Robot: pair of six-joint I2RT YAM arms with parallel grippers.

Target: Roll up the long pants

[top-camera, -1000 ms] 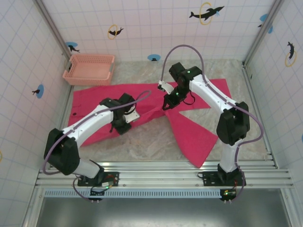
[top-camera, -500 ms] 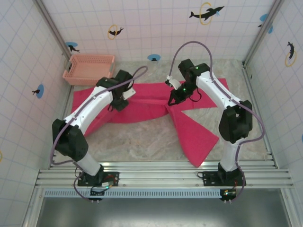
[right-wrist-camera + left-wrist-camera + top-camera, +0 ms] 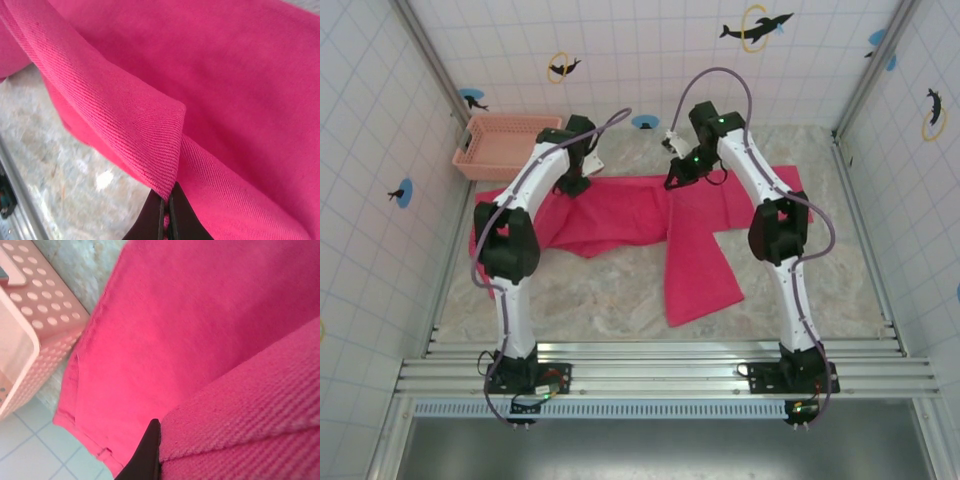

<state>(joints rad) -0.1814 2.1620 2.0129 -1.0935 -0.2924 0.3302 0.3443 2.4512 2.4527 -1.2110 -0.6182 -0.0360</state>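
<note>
With the long pants (image 3: 630,212) spread across the table's far half, one leg trailing toward 6 o'clock, the left gripper (image 3: 572,186) and right gripper (image 3: 677,181) each pinch their 12 o'clock edge, apparently straightening; next, lay them flat for rolling

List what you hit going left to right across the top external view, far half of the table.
The basket → left tool → right tool. The long pants span under both tools, so unplaced.
</note>
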